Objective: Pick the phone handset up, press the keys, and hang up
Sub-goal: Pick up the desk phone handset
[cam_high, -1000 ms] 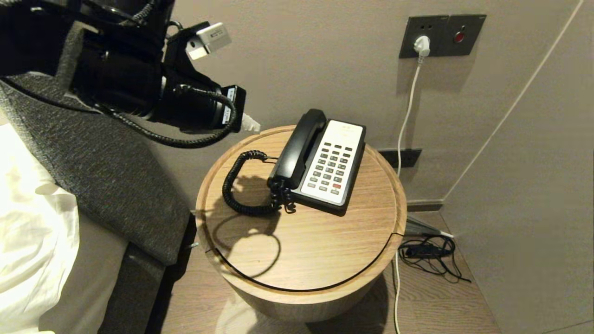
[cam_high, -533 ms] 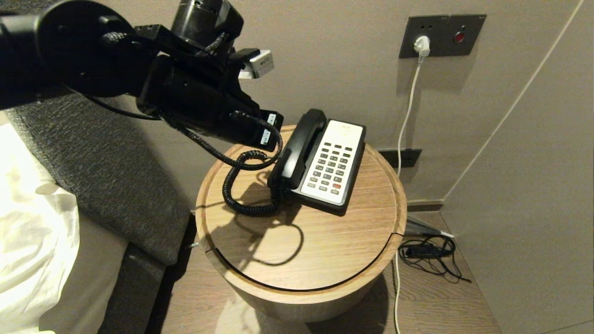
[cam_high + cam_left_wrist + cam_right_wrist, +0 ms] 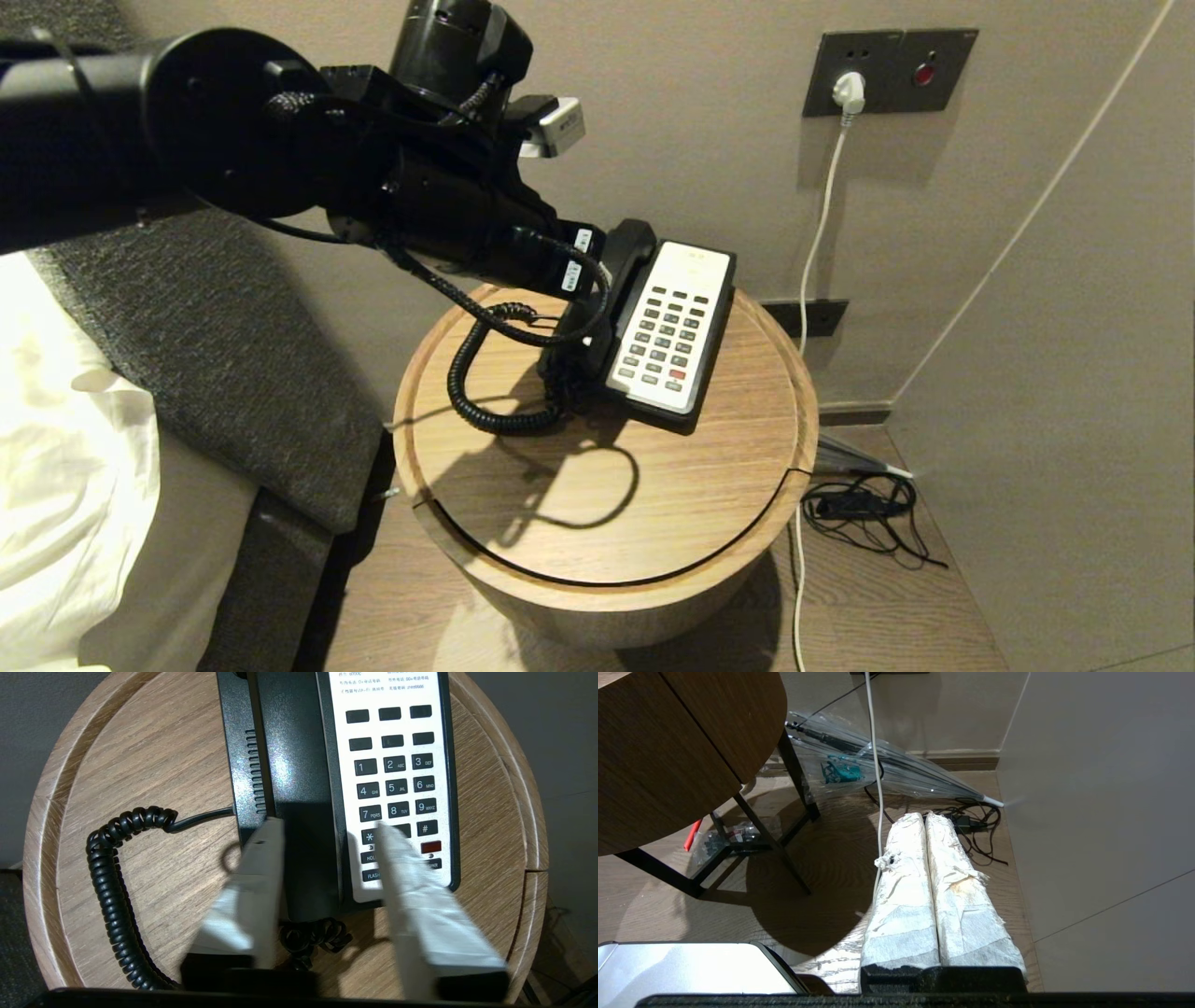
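Left pincer (image 3: 322, 828): spread wide above the phone, holding nothing, one finger on each side of the phone handset.
Phone handset (image 3: 299, 788): lies in its cradle on the phone, on the round wooden desk (image 3: 653, 504).
Keys (image 3: 397, 786): just beside the handset.
Right pincer (image 3: 924, 819): fingers pressed together, empty, parked low over the floor.

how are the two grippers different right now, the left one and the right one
The left gripper is open, its fingers spread either side of the phone handset lying in its cradle; the right gripper is shut, fingers pressed together on nothing. The left gripper hangs over the round wooden table by the keys; the right gripper is low beside the table, pointing at the floor. Both have white-wrapped fingers.
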Robot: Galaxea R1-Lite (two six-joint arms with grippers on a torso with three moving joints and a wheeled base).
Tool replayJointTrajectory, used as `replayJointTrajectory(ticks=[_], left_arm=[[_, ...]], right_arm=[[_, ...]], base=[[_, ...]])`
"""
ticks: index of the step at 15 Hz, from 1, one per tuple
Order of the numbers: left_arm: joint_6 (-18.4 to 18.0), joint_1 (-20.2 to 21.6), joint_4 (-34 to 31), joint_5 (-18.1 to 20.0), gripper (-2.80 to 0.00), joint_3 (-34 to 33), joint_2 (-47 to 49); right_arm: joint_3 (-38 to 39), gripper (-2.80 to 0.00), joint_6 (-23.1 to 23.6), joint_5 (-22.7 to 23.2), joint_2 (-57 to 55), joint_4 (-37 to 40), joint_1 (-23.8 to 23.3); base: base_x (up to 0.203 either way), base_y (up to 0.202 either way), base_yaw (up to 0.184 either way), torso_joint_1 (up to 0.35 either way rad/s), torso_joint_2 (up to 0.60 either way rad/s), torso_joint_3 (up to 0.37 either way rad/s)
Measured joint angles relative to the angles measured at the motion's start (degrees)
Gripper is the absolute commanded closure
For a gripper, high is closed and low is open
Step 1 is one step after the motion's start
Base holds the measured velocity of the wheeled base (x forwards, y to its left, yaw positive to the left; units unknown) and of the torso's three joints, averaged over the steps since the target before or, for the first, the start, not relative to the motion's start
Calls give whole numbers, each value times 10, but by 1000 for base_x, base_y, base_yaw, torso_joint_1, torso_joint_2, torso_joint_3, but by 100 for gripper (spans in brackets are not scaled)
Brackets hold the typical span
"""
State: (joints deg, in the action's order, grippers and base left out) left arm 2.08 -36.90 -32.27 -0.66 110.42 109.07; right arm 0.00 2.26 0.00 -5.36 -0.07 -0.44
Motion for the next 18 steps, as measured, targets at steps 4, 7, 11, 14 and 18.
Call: replayJointTrajectory(ticks=[4, 7, 11, 14, 18], left_arm=[[-20, -1, 8, -24, -280, 0, 7], [-42, -3, 25, -47, -280, -1, 21], [-48, -8, 59, -47, -280, -1, 39], [-48, -10, 61, -48, -280, 0, 49], [-49, -9, 66, -51, -280, 0, 63]], right_arm=[[0, 0, 0, 0, 0, 0, 0], [0, 0, 0, 0, 0, 0, 0], [0, 0, 0, 0, 0, 0, 0], [0, 0, 0, 0, 0, 0, 0], [0, 0, 0, 0, 0, 0, 0]], base=[[0, 0, 0, 0, 0, 0], [0, 0, 0, 0, 0, 0], [0, 0, 0, 0, 0, 0], [0, 0, 0, 0, 0, 0], [0, 0, 0, 0, 0, 0]])
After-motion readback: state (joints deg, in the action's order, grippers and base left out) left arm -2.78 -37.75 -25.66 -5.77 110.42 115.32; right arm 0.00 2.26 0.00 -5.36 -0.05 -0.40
